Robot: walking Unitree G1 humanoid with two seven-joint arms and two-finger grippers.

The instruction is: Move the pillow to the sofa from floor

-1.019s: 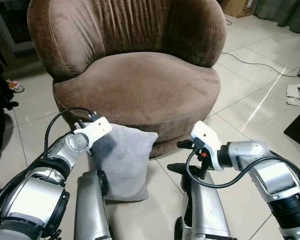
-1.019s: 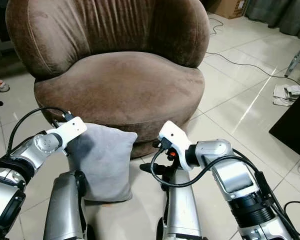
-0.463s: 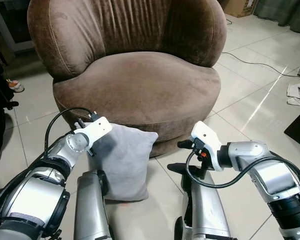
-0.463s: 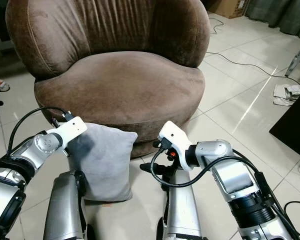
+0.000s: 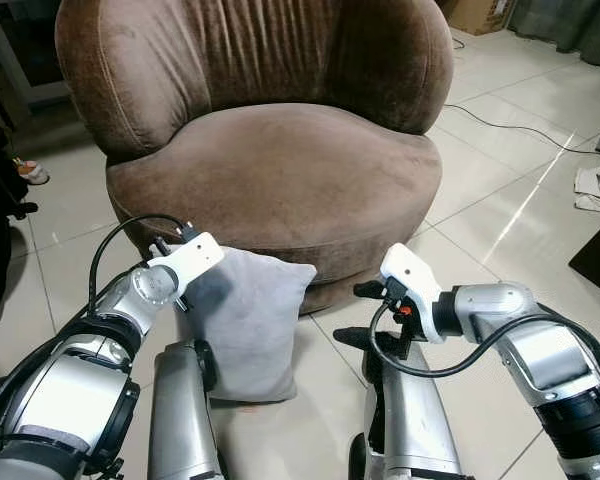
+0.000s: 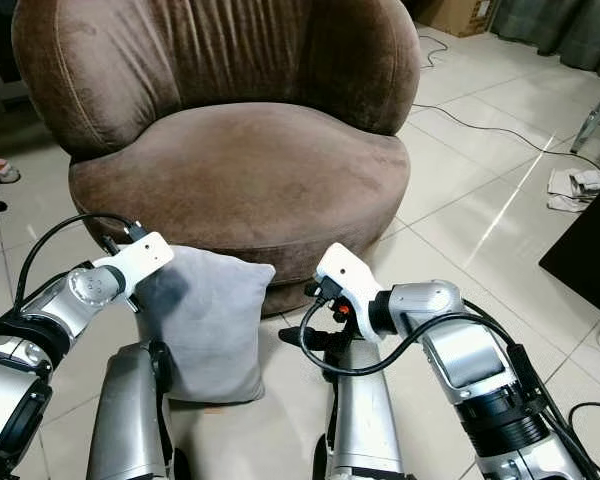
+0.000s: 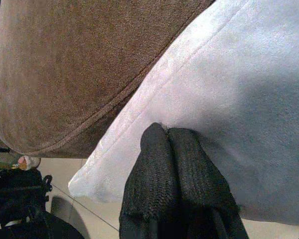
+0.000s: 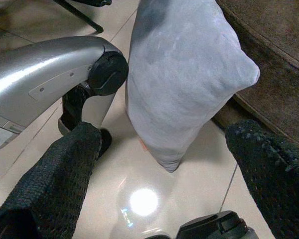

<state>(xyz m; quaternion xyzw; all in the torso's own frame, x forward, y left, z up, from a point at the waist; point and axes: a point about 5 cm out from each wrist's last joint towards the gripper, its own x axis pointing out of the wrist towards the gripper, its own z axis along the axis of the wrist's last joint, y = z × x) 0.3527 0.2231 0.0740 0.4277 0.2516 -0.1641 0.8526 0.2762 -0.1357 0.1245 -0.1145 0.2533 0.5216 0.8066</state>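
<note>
Left gripper (image 7: 168,130) has its black fingers pinched tight on the grey pillow's top edge; big brown sofa (image 5: 270,160) right behind, pillow (image 5: 242,325) upright on the tiled floor (image 5: 500,200) against its base, right gripper (image 8: 164,164) spread wide just beside it

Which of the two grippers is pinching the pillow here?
The left gripper: its fingers are shut on the grey pillow's edge. The right gripper hangs open, short of it.
</note>
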